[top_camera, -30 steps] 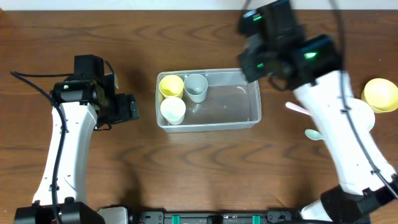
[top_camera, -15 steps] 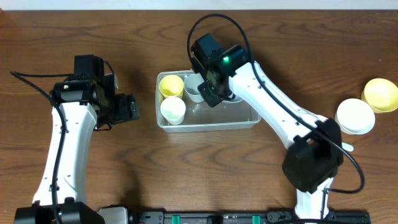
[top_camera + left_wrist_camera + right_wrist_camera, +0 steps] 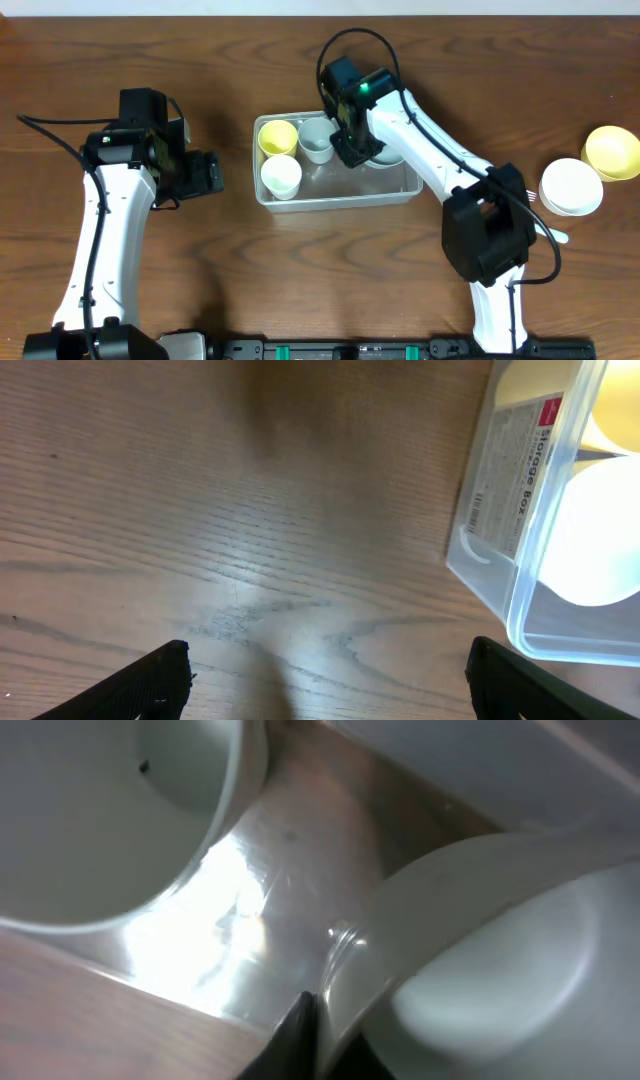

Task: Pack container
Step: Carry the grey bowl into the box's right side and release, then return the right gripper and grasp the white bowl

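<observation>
Brown wooden bench [image 3: 230,60] all round. At left, the left gripper [image 3: 328,665] hangs over bare wood, jaws wide. The clear container [image 3: 335,198] sits mid-bench, with a yellow cup [image 3: 277,135] and two pale cups [image 3: 281,176] in its left end. The right gripper [image 3: 352,145] reaches inside, hiding part of a white bowl [image 3: 390,157]. Only one dark finger shows there, but its jaws are nearly shut.

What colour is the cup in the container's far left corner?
The cup is yellow; overhead view.
</observation>
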`<state>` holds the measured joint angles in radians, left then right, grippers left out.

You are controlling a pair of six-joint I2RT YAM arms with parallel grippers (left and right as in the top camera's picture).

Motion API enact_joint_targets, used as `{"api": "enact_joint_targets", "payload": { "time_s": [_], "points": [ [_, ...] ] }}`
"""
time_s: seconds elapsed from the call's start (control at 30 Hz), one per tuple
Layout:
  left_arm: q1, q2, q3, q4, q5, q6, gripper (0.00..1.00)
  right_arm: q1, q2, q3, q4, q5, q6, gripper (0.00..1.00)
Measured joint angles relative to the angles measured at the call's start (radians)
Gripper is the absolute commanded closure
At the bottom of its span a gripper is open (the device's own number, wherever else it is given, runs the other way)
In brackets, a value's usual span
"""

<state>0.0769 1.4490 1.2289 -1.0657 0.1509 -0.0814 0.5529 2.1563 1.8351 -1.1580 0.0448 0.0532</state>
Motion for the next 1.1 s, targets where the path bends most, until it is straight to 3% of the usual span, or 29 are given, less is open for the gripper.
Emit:
{"api": "enact_joint_targets", "payload": {
  "time_s": [0.07, 0.1, 0.5, 0.63, 0.77, 0.93, 1.1],
  "points": [
    [0.000, 0.000, 0.000, 0.000, 0.000, 0.000, 0.12, -0.006, 0.000, 0.000, 0.000, 0.000, -0.006, 0.68],
    [0.000, 0.000, 0.000, 0.000, 0.000, 0.000, 0.12, -0.009, 0.000, 0.000, 0.000, 0.000, -0.003, 0.60],
    [0.000, 0.000, 0.000, -0.001, 0.000, 0.000, 0.12, -0.018, -0.005, 0.000, -0.014, 0.006, 0.008, 0.46],
    [0.000, 0.000, 0.000, -0.001, 0.000, 0.000, 0.12, -0.059, -0.082, 0.000, -0.024, 0.023, 0.040, 0.42],
    [0.000, 0.000, 0.000, -0.002, 0.000, 0.000, 0.12, -0.179, -0.269, 0.005, -0.023, 0.053, 0.104, 0.30],
    [0.000, 0.000, 0.000, -0.002, 0.000, 0.000, 0.12, -0.451, -0.491, 0.051, -0.065, 0.089, 0.177, 0.28],
    [0.000, 0.000, 0.000, -0.001, 0.000, 0.000, 0.12, -0.670, -0.512, 0.021, -0.128, 0.101, 0.233, 0.28]
  ]
}}
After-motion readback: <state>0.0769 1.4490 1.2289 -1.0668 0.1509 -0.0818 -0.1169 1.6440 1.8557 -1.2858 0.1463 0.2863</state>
